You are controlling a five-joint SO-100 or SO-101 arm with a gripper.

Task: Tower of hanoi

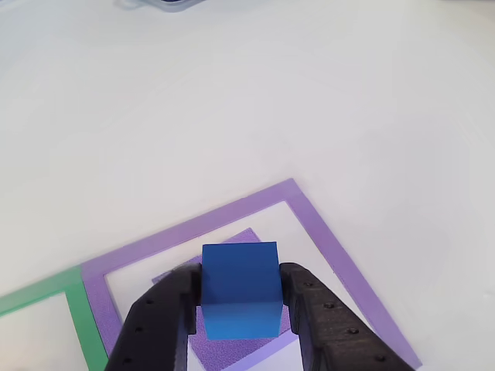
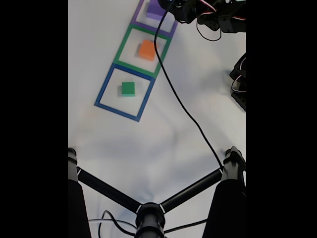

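Hand state: the hand (image 1: 240,309) is clamped on the blue cube (image 1: 240,290), one dark finger pressed to each side face.
Key relation: the cube sits directly over the purple slab (image 1: 232,344), which lies inside the purple tape outline (image 1: 309,224); whether the cube rests on the slab or hangs just above it cannot be told from the other view.
Long axis: none to speak of; the cube is square, and its faces are turned well off the slab's edges.
Orange block (image 2: 146,49): alone in the green tape outline (image 2: 124,47), the middle square of the row in the fixed view.
Green block (image 2: 128,89): alone in the blue tape outline (image 2: 104,89), the square farthest from the arm.
Obstructions: a black cable (image 2: 183,106) trails across the white tabletop (image 2: 198,124) past the orange block's square; a judged snag risk on any sweep along the row.
Foreground: black stand legs (image 2: 109,191), well apart from the blocks.
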